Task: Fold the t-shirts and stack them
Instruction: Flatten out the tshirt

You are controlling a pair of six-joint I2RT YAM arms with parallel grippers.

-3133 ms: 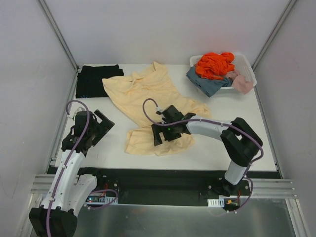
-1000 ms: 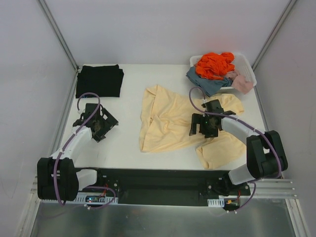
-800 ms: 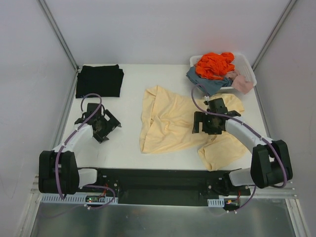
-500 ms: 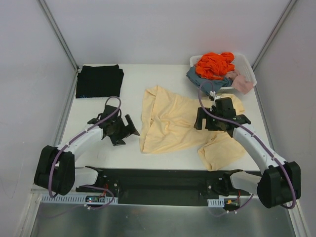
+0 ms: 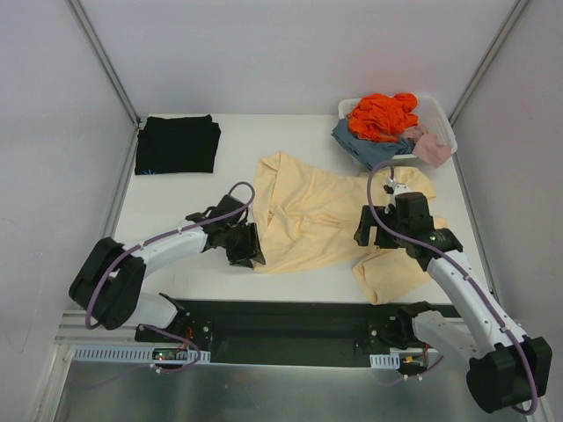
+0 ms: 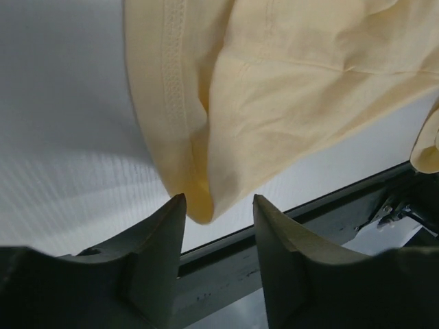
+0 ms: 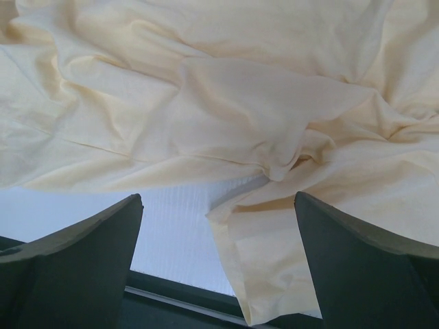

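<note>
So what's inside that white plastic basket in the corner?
A crumpled orange cloth lies on top, with a grey-blue cloth and a pink cloth spilling over the white plastic basket's rim. Anything underneath them is covered.

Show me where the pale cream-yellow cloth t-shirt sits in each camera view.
Top external: pale cream-yellow cloth t-shirt crumpled right of centre, between the arms.
Left wrist: the t-shirt fills the upper right; a corner lies between the left gripper's fingers.
Right wrist: the t-shirt fills the upper frame.
Shared landmark: white table's near edge, below the shirt in every view.
</note>
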